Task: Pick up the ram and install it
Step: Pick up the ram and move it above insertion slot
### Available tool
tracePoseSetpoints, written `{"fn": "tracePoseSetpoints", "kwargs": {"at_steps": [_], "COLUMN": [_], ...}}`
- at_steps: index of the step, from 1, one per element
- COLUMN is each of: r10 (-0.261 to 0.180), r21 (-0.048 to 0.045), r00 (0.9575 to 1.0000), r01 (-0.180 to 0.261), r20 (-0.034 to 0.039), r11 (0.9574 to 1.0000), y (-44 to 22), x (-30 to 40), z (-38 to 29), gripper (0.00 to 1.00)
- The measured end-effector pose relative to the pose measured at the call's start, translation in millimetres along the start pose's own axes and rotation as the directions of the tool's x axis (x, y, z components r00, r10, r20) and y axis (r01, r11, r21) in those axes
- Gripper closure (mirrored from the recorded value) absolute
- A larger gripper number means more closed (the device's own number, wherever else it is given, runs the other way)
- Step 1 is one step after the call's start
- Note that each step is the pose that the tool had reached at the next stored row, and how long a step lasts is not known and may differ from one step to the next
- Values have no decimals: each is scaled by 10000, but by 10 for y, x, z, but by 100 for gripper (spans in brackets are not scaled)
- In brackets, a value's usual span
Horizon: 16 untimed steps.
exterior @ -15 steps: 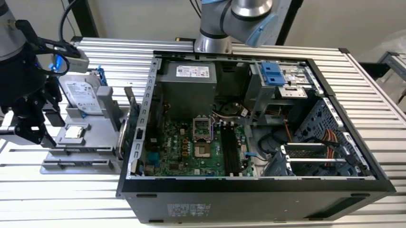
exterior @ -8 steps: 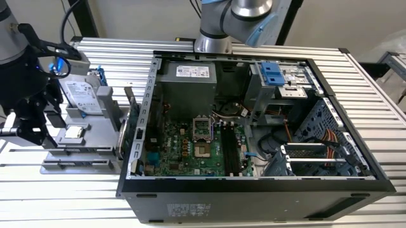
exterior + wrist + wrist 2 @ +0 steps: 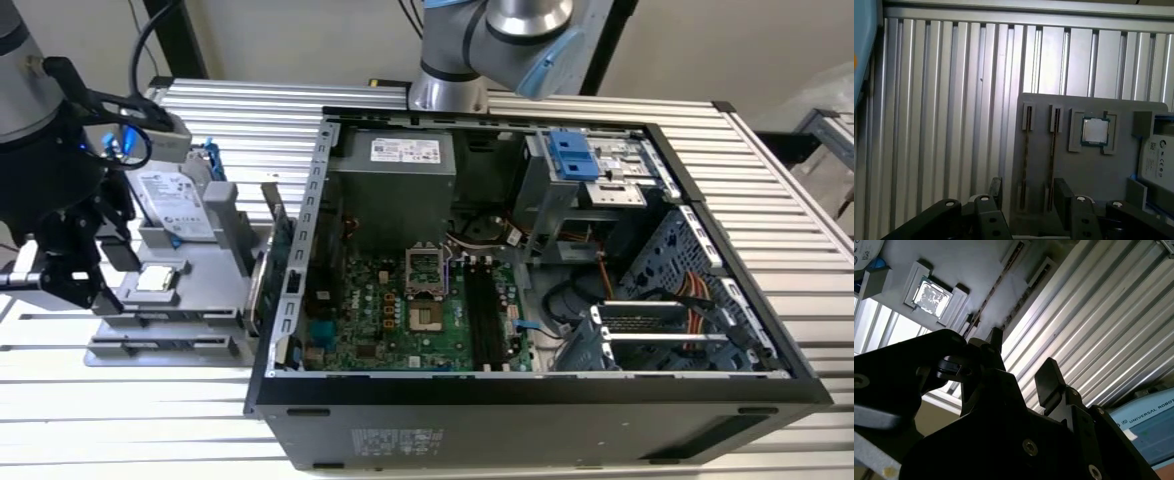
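**Your gripper [image 3: 1029, 186] hangs open over the tray [image 3: 1094, 175], holding nothing.**
In the first wrist view the ram [image 3: 1026, 150] stands on edge in its slot, lined up between your fingers [image 3: 996, 187]. A second stick [image 3: 1053, 145] stands just beside it, on the processor [image 3: 1095, 131] side. Bare ribbed table [image 3: 944, 125] lies open past the tray's edge. The case [image 3: 534, 400] sits just beside the tray, on the exterior view's right.

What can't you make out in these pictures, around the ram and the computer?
- Ram: edge-on in the tray, first wrist view; chips hidden.
- Hard drive: cut off by that picture's edge.
- Hand: open, but its gap to the ram is unclear.
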<state>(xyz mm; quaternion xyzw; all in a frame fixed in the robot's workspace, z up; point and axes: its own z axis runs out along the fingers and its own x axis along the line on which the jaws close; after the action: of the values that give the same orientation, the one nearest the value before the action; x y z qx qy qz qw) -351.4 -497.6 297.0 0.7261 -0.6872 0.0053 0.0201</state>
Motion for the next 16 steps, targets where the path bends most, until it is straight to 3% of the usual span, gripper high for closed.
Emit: {"fn": "tracePoseSetpoints", "kwargs": {"at_steps": [16], "r10": [21], "r21": [0], "r00": [10000], "r01": [-21], "r20": [1], "r11": [10000], "y": [-4], "x": [-24], "z": [117], "gripper": [0]}}
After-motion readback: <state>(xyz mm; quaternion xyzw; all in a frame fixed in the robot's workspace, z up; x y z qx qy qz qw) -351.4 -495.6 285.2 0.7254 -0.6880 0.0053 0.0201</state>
